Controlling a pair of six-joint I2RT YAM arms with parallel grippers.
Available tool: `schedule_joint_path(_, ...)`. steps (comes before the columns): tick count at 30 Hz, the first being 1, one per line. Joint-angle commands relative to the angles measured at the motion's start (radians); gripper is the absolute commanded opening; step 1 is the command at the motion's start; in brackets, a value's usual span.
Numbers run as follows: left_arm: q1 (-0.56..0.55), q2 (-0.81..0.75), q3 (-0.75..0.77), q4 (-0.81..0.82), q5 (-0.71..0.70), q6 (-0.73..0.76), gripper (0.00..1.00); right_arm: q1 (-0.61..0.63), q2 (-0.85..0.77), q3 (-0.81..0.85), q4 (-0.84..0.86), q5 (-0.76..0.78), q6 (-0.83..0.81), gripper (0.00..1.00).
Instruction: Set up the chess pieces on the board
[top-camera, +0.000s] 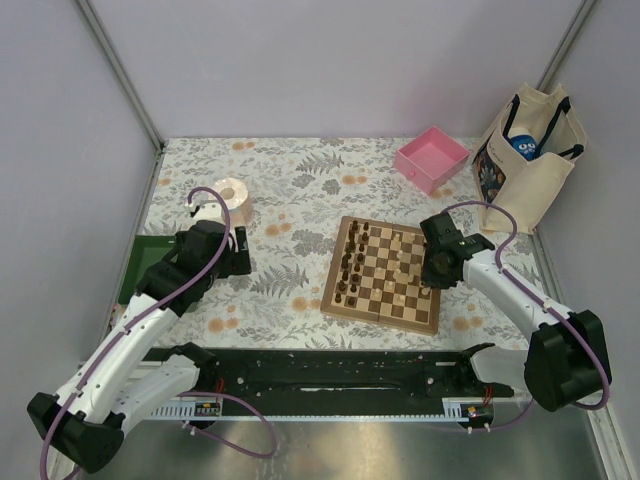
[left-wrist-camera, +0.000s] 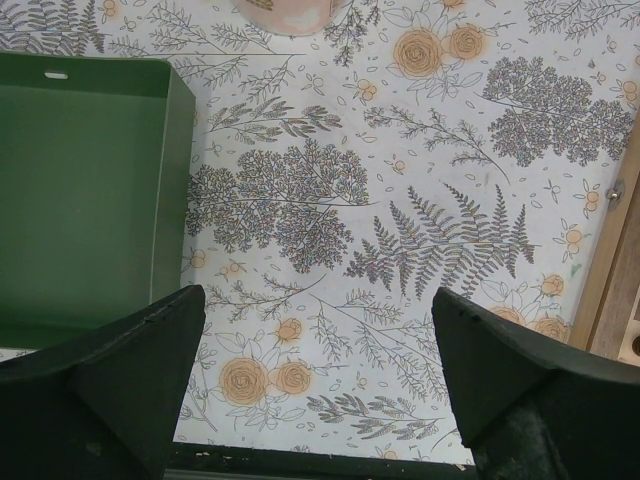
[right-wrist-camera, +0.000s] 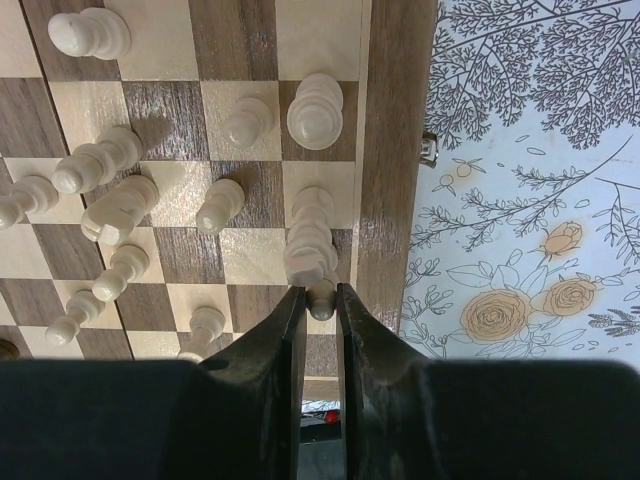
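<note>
1. Right hand (right-wrist-camera: 320, 308) pinched shut on pale piece (right-wrist-camera: 321, 296), seemingly a pawn, over board's (right-wrist-camera: 388, 150) edge file.
2. Hold upright; lower onto square's centre, clear of tall piece (right-wrist-camera: 310, 240) just ahead; release gently.
3. Left hand (left-wrist-camera: 315, 305) open, idle over tabletop (left-wrist-camera: 400, 150).

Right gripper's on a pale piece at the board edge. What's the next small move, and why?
Probably open the right gripper slightly to release: it is shut on a small pale piece over the edge column of the board, right behind a taller pale piece. Whether its base is down I cannot tell.
</note>
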Motion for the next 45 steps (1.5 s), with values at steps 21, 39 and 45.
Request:
schedule_joint_path(21, 0.005, 0.006, 0.006, 0.037, 0.015, 0.018, 0.99, 0.008, -0.100, 0.117, -0.069, 0.032, -0.026, 0.38)
schedule_joint_path(39, 0.005, 0.005, 0.006, 0.037, 0.018, 0.018, 0.99, -0.055, 0.209, 0.414, -0.031, 0.126, -0.092, 0.50)
schedule_joint_path(45, 0.005, 0.011, 0.007, 0.038, 0.018, 0.021, 0.99, -0.073, 0.298, 0.431, -0.014, 0.107, -0.083, 0.51)
